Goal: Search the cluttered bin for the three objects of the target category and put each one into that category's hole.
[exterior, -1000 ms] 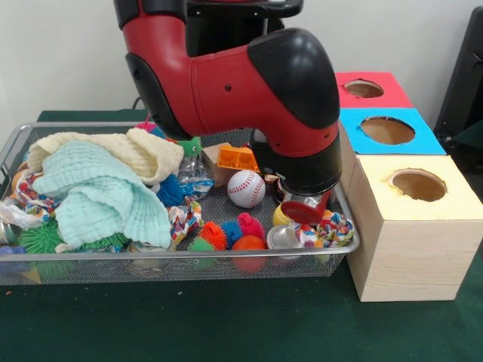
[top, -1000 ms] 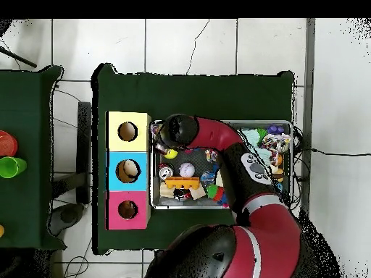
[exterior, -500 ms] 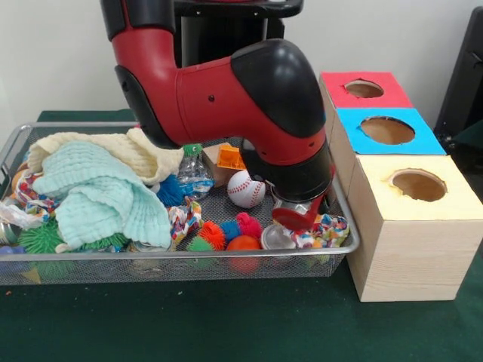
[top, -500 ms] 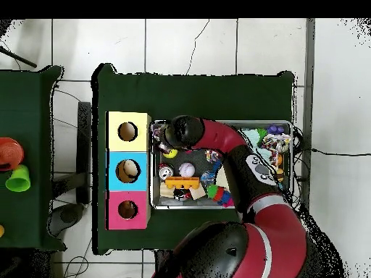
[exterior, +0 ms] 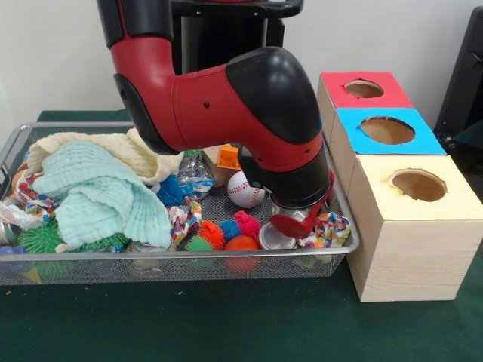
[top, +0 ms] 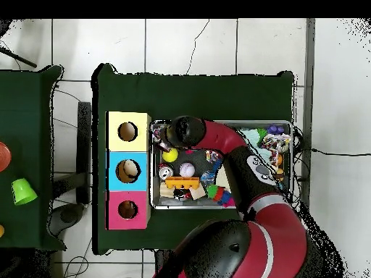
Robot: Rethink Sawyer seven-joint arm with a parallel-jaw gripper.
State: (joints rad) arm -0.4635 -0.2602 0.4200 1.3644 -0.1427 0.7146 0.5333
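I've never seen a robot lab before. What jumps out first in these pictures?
The big red and black arm fills the front view, bending down into the corner of the wire bin nearest the boxes. The bin is heaped with pale cloths, a baseball and spiky toys. Beside it stand three wooden boxes with holes in red, blue and yellow tops.

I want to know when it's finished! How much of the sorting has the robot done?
Not much looks finished yet. The bin is full of toys: a baseball, spiky balls and cloths. Something pale shows inside the blue box's hole; I can't tell what it is. Right now the arm reaches down at the bin's end beside the yellow box, over a shiny can. Its pincer is in view, and most searching and dropping remains.
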